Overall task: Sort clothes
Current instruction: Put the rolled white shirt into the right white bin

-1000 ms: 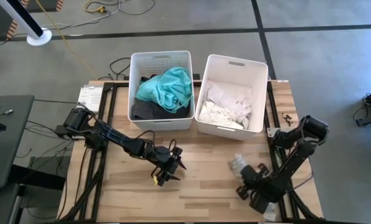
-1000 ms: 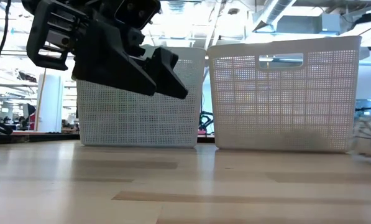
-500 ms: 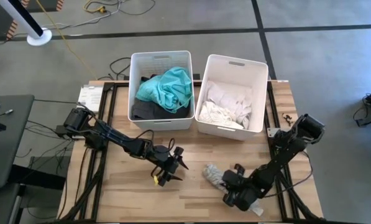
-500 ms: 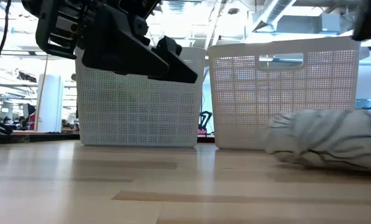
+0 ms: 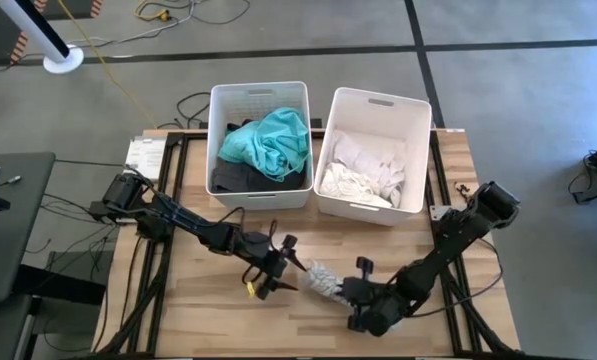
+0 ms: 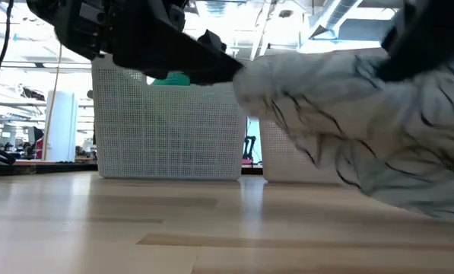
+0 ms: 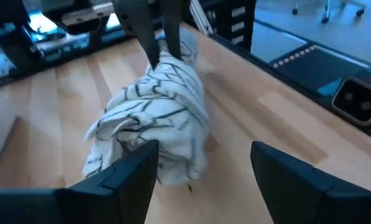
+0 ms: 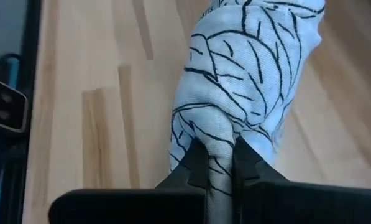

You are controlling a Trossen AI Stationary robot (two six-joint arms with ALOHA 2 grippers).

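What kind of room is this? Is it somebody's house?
Probably not a house. It looks like a robot lab or workshop: a bare concrete floor with loose cables, a wooden table on a metal frame, and open ceiling pipes.

Robotics lab or industrial test hall. The wooden desk [image 5: 208, 300] sits on a black metal frame on a grey concrete floor marked with dark tape lines, loose cables [image 5: 153, 25] lying beyond the desk and a dark side table [image 5: 8, 225] to the desk's left. Behind the desk, the low view shows exposed ceiling ducts [image 6: 341, 11], bright windows and open floor space.
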